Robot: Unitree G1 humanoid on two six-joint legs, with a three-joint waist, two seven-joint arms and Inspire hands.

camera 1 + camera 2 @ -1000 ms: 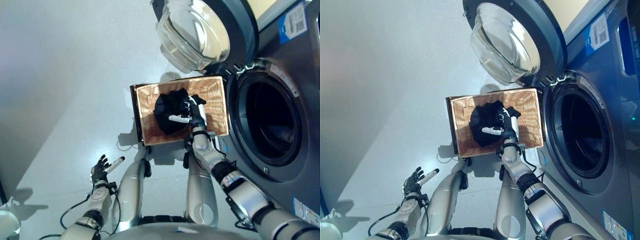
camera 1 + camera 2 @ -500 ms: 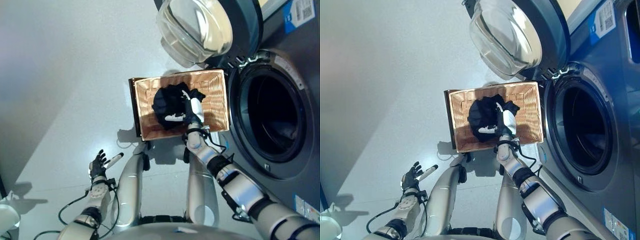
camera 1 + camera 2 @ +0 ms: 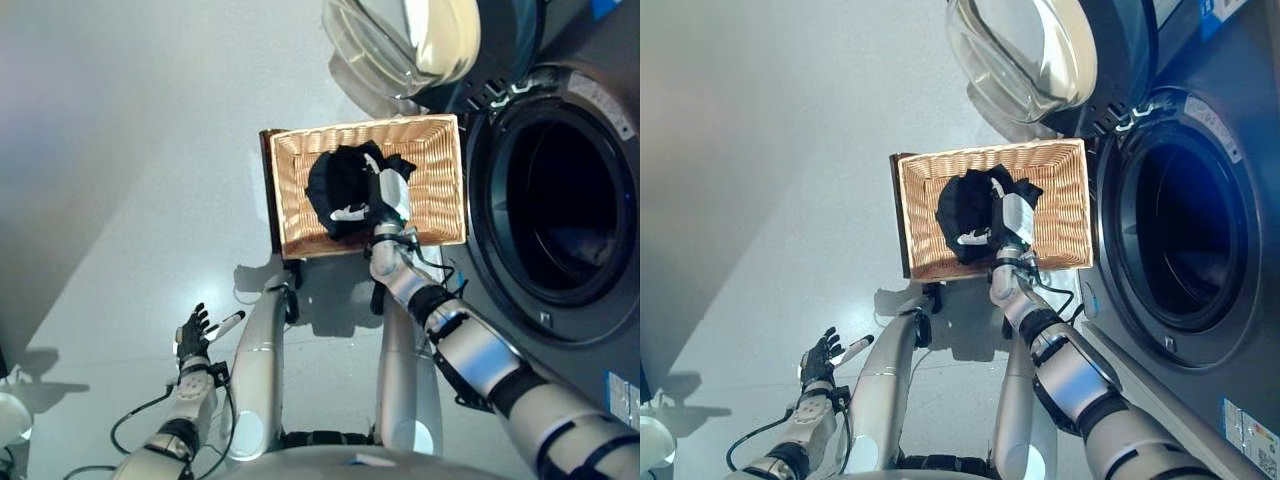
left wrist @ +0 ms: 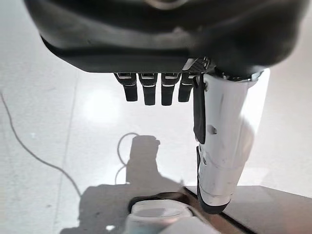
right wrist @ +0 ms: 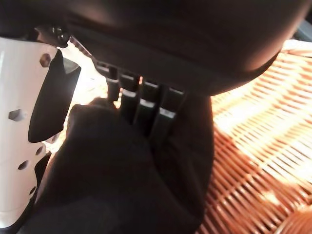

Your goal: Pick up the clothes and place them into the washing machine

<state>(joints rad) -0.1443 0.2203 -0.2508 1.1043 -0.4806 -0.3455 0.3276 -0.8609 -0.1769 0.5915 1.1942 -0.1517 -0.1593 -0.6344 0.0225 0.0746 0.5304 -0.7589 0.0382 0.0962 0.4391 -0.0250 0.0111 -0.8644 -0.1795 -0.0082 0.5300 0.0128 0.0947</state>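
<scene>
Grasp step: right hand point(image 3: 385, 200) pressed into black clothes point(image 3: 340, 185) in basket point(image 3: 440, 190), fingers still spread on cloth; left hand point(image 3: 193, 332) open, idle. Next: lift toward washing machine point(image 3: 560, 200).

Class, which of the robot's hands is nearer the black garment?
Right. The right hand is on the black garment inside the wicker basket; the left hand hangs over bare floor.

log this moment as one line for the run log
stage: grasp | right hand: on black clothes in wicker basket | left hand: idle, open | washer door: open
</scene>
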